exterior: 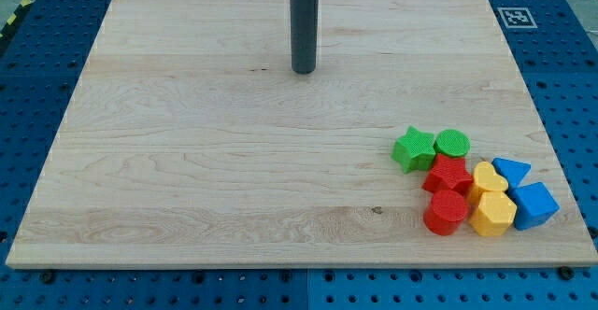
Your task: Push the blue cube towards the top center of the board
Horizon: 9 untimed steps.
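The blue cube (pixel 534 204) sits at the view's bottom right of the wooden board (pixel 234 161), at the right end of a tight cluster of blocks. It touches a yellow hexagonal block (pixel 492 215) on its left, and a blue triangular block (pixel 510 171) lies just above it. My tip (pixel 303 70) is near the view's top centre, far up and left of the cube and touching no block.
The cluster also holds a green star (pixel 413 149), a green cylinder (pixel 451 144), a red star (pixel 448 175), a red cylinder (pixel 446 212) and a yellow heart-shaped block (pixel 488 178). A fiducial marker (pixel 516 17) sits at the board's top right corner.
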Available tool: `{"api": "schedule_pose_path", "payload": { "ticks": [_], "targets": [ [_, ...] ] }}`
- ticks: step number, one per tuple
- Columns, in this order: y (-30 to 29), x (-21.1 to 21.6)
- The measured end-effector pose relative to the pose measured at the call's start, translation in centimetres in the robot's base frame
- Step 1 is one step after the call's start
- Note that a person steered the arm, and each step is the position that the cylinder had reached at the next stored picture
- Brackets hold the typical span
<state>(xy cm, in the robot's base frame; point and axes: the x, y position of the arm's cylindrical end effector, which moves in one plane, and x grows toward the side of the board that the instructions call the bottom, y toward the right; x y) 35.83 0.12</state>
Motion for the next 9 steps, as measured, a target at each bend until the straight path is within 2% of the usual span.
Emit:
{"api": "schedule_pose_path", "payload": {
  "ticks": [3, 4, 5, 6, 7, 9],
  "targets": [
    [-0.2, 0.0],
    [2.1, 0.0],
    [11.1, 0.0],
    [19.5, 3.4],
    [22.0, 10.0],
    [30.0, 14.5]
  ]
}}
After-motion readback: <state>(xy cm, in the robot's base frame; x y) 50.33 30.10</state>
